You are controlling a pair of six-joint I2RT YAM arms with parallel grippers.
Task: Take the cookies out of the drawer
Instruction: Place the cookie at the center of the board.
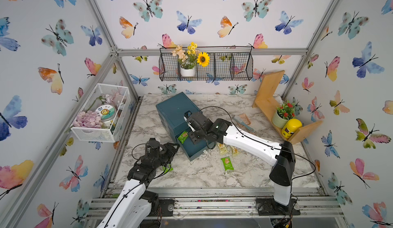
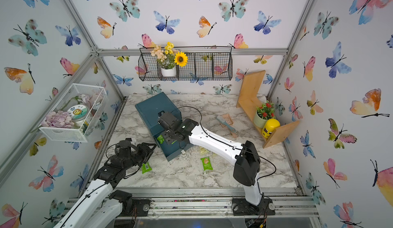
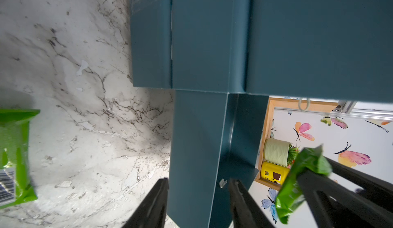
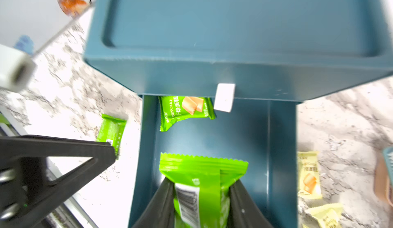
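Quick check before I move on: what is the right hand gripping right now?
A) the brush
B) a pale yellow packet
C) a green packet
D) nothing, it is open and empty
C: in the right wrist view the right hand is closed on a green packet, barcode side showing, over the open drawer.

my black right fingers (image 4: 157,207) hold a bright green cookie packet (image 4: 202,180) with a white barcode patch. the drawer (image 4: 244,142) and its cabinet (image 4: 234,25) are dark teal. two other cookies (image 4: 308,173) are pale yellow. the table (image 4: 340,120) is white marble with grey veins. the walls (image 1: 212,14) show watercolour butterflies.
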